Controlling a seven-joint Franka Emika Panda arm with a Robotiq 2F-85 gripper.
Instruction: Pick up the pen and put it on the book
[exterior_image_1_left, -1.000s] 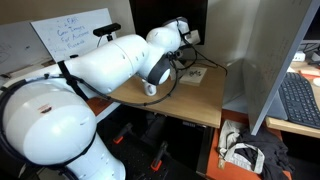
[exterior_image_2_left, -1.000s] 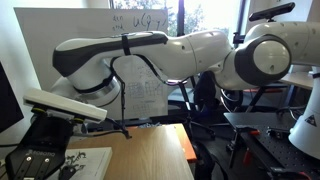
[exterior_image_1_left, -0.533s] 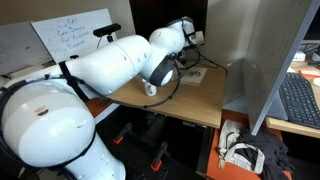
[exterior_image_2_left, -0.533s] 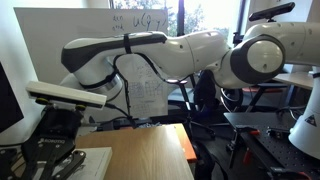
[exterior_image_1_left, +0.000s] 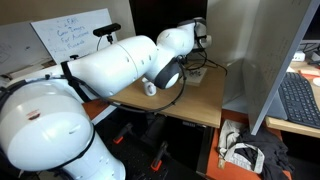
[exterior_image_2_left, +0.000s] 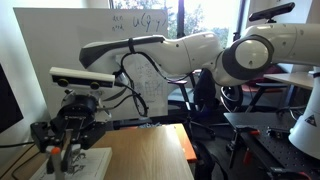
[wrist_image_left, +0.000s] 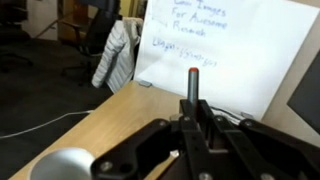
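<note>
Wrist view, centre: gripper (wrist_image_left: 193, 120) clamped on pen (wrist_image_left: 193, 85). Best lowered slowly, laid flat on book (exterior_image_2_left: 98, 158), lower left in an exterior view.

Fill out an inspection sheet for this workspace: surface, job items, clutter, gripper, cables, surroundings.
Surface: wooden desk, light top.
Job's things: pen stands upright between the fingers; book lies on the desk under the gripper.
Clutter: grey rounded object, identity unclear.
Grippers: gripper shut on the pen, above the book.
Cables: black cables loop along the arm.
Surroundings: whiteboard with handwriting; jacket draped over a chair; keyboard behind a grey partition.
</note>
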